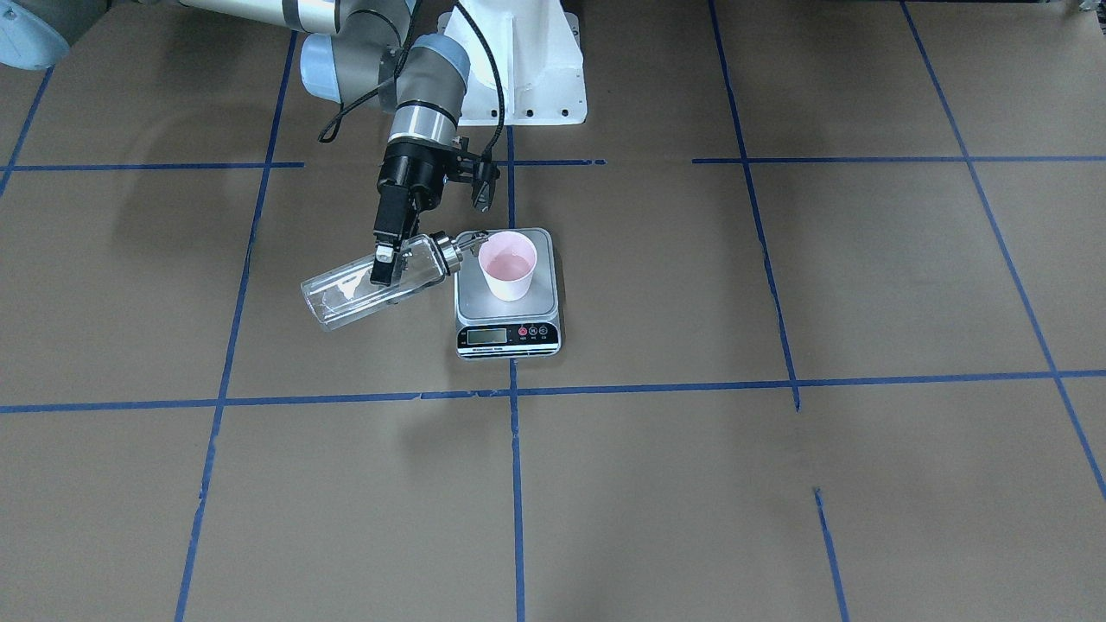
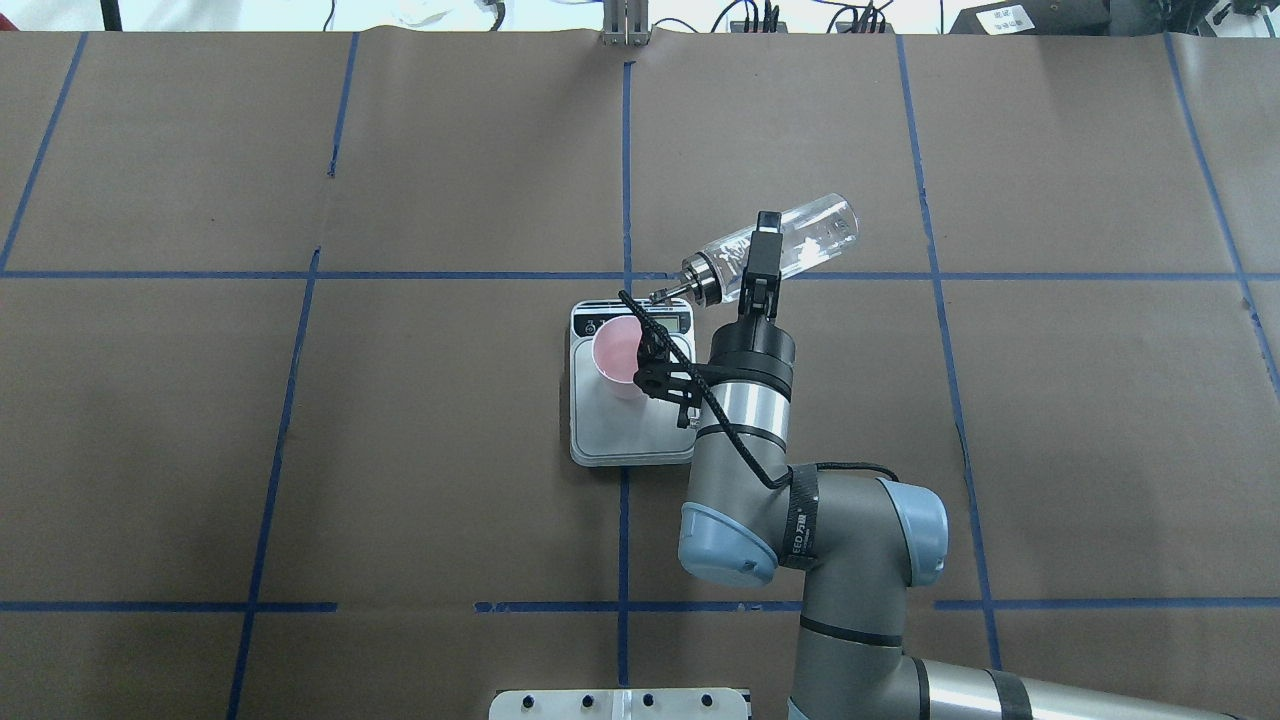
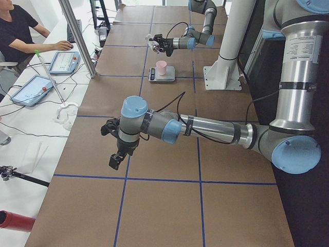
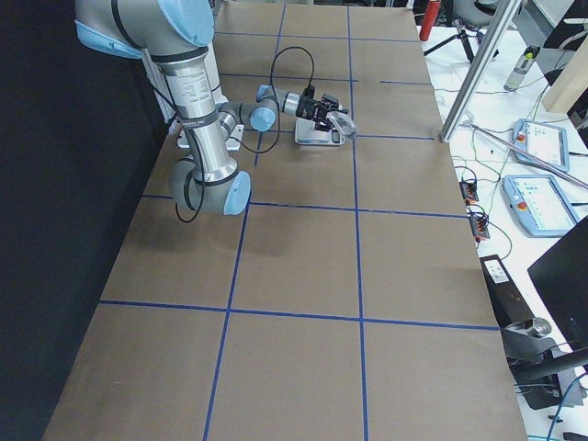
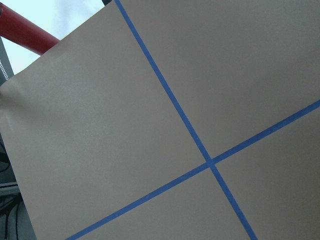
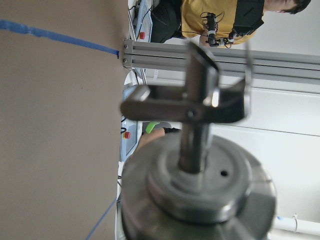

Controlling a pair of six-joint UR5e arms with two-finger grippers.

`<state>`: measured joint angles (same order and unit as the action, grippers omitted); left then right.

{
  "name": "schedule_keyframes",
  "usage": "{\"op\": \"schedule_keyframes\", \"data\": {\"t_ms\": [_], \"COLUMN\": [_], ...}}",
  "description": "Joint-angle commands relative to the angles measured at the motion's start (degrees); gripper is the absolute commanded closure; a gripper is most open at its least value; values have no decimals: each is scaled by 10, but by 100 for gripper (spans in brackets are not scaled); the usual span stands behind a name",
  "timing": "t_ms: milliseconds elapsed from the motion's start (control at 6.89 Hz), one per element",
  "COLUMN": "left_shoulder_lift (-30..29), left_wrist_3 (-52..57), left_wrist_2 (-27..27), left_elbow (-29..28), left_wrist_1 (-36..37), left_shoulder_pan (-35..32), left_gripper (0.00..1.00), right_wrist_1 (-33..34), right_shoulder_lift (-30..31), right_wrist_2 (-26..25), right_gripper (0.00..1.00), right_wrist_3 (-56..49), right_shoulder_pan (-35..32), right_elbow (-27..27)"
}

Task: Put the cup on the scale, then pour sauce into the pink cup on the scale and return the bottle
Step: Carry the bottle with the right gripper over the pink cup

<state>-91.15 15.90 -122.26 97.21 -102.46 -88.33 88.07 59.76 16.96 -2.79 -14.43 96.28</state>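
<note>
The pink cup [image 1: 508, 263] stands upright on the steel platform of the scale [image 1: 471, 301], also seen from overhead [image 2: 615, 350]. My right gripper [image 1: 387, 262] is shut on the clear glass bottle [image 1: 333, 298] and holds it tilted nearly flat. The bottle's metal spout [image 1: 471, 239] points at the cup's rim. The right wrist view shows the collar [image 6: 197, 195] and spout close up. I cannot make out a stream of sauce. My left gripper [image 3: 115, 160] hangs over bare table far from the scale; I cannot tell whether it is open or shut.
The brown table carries a grid of blue tape lines [image 1: 514, 393]. The robot's white base [image 1: 527, 69] stands behind the scale. An operator [image 3: 15, 25] and tablets [image 3: 31, 87] are on a side table. A red cylinder [image 5: 25, 35] lies off the table's end.
</note>
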Motion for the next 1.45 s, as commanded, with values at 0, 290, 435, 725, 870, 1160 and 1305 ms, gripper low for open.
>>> {"op": "schedule_keyframes", "data": {"t_ms": [0, 290, 435, 725, 870, 1160, 1305], "left_shoulder_lift": [-2, -3, -3, -3, -4, -6, -7], "left_wrist_3": [0, 1, 1, 1, 1, 0, -1], "left_wrist_2": [0, 0, 0, 0, 0, 0, 0], "left_elbow": [-1, -1, -1, -1, -1, -1, -1], "left_wrist_1": [0, 0, 0, 0, 0, 1, 1], "left_shoulder_pan": [0, 0, 0, 0, 0, 0, 0], "left_gripper": [0, 0, 0, 0, 0, 0, 0], "right_wrist_1": [0, 1, 0, 0, -1, -6, -7], "right_shoulder_lift": [4, 6, 6, 4, 3, 2, 2], "right_wrist_2": [-29, -43, -43, -42, -41, -37, -33], "right_gripper": [100, 100, 100, 100, 100, 100, 100], "right_wrist_3": [-29, -42, -42, -42, -41, -32, -29], "right_shoulder_pan": [7, 10, 10, 9, 9, 9, 9], "right_elbow": [-5, -9, -9, -7, -6, -5, -4]}}
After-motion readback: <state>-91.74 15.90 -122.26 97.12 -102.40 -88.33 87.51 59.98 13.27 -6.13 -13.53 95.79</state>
